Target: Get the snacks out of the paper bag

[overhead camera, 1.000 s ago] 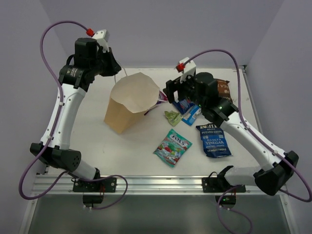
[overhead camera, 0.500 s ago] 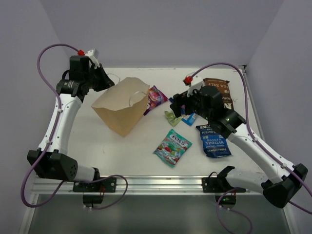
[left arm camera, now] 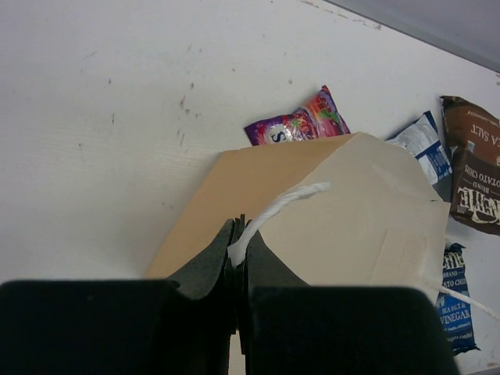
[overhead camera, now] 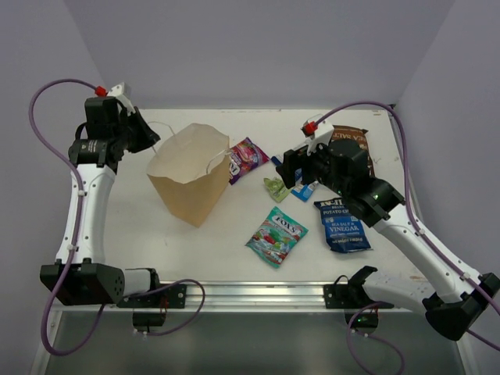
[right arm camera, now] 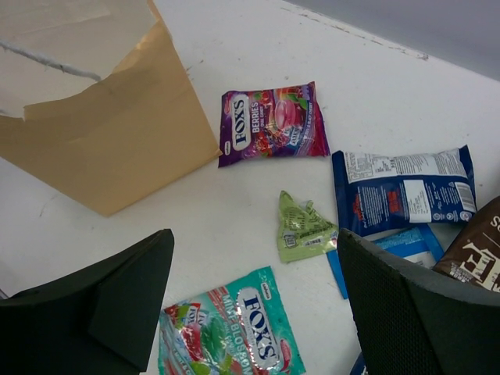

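Note:
The tan paper bag [overhead camera: 187, 178] stands open on the table at the left, also in the left wrist view [left arm camera: 344, 226]. My left gripper [overhead camera: 145, 134] [left arm camera: 240, 234] is shut on its white string handle [left arm camera: 285, 201]. Snacks lie outside the bag: a purple candy bag [overhead camera: 247, 156] [right arm camera: 273, 123] beside its mouth, a small green wrapper [overhead camera: 275, 187] [right arm camera: 303, 228], a teal candy bag [overhead camera: 276, 236] [right arm camera: 234, 332], a dark-blue chip bag [overhead camera: 342, 225], a brown chip bag [overhead camera: 355, 144] and blue-white packets [right arm camera: 402, 190]. My right gripper [overhead camera: 291, 168] [right arm camera: 254, 246] is open and empty above the green wrapper. The bag's inside is partly in view.
The white table [overhead camera: 156, 234] ends in a metal rail [overhead camera: 250, 293] at the front. Purple walls stand close at the back and both sides. The left arm's cable [overhead camera: 47, 101] loops out at the far left.
My left gripper has moved left and down with the handle, and the bag has gone from tilted to standing more upright on the table. The purple candy bag now lies outside it. My right gripper drew back rightward.

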Robot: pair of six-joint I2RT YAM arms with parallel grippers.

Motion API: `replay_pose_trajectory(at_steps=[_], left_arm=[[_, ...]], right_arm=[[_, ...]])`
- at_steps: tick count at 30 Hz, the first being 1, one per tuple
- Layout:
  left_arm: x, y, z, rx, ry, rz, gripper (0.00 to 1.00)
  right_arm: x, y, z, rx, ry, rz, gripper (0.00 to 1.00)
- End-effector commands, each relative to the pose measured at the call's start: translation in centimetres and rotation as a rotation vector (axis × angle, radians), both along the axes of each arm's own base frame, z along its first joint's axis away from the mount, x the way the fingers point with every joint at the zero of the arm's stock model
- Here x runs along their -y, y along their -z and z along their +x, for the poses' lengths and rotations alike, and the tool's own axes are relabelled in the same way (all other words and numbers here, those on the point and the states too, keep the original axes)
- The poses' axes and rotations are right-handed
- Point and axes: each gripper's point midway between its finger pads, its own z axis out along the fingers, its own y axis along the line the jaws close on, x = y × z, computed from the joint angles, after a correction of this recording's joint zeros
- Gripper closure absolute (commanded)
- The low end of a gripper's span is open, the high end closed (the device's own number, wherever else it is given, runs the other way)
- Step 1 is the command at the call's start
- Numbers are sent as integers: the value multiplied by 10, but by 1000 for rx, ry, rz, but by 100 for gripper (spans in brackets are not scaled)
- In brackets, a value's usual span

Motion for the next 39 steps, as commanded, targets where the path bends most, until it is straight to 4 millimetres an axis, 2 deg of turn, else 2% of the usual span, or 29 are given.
replay_pose_trajectory(at_steps=[1,9,20,26,29,30,32,33,35,36,39], left_arm=[[-12,1,-17,-6,-23,45,100],[-23,3,-41,-13,-70,93,100],[-34,1,-49,-5,-118,134,100],[-23,-13,-39,44,-61,94,72],[-13,-21,-36,82,-8,71,54],[-10,-23,-37,89,8,63,43],[-7,-26,-36,111,29,60,35],[-5,-27,-36,115,40,56,26],[-5,-27,-35,116,44,60,16],[-7,-28,-35,120,37,65,7],[-15,-28,-34,116,-1,94,0]], right_arm=[[3,-20,0,30,14,27,12],[0,-21,-2,18,-3,27,11],[-5,-24,-1,16,-26,24,11],[-4,-21,-3,6,-24,27,11],[-3,-22,-4,8,-25,22,11],[-2,-23,-4,12,-25,22,11],[-1,-22,-5,10,-25,20,11],[-1,-23,-4,12,-22,19,11],[-1,-23,-5,11,-22,18,10],[-1,-24,-4,12,-21,17,10],[-1,-26,-4,12,-22,20,10]])
